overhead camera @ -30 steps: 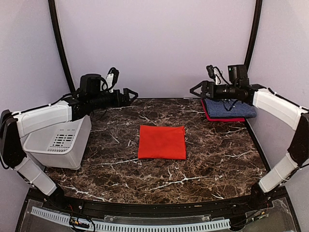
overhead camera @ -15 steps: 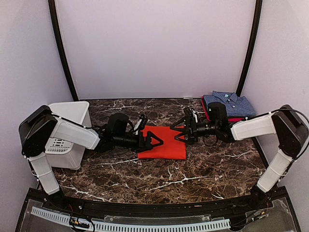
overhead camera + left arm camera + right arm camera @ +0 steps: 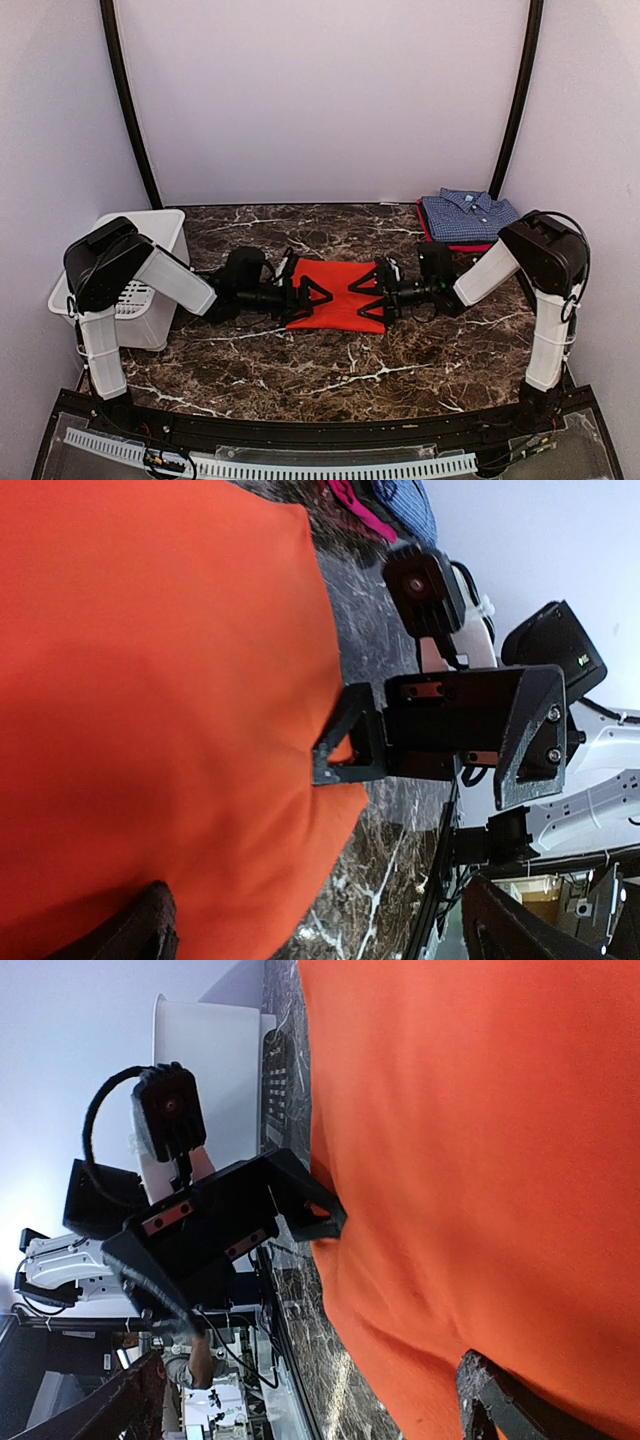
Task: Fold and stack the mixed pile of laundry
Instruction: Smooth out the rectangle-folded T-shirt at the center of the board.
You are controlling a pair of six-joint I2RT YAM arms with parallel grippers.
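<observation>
At centre of surface (image 3: 300, 350): orange-red shirt (image 3: 338, 302), folded into a flat, smooth square.
Left end effector (image 3: 312, 295): now lowered to the shirt's 9 o'clock edge, jaws wide, holding nothing.
Right end effector (image 3: 366, 297): likewise lowered at 3 o'clock, wide, empty.
Checked shirt (image 3: 470, 215): folded at 1 o'clock, well apart.
Meaning: folding looks done; no lift toward that stack under way.

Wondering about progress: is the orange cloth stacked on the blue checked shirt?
No, the orange cloth lies flat in the middle, apart from the blue checked shirt at the back right.
</observation>
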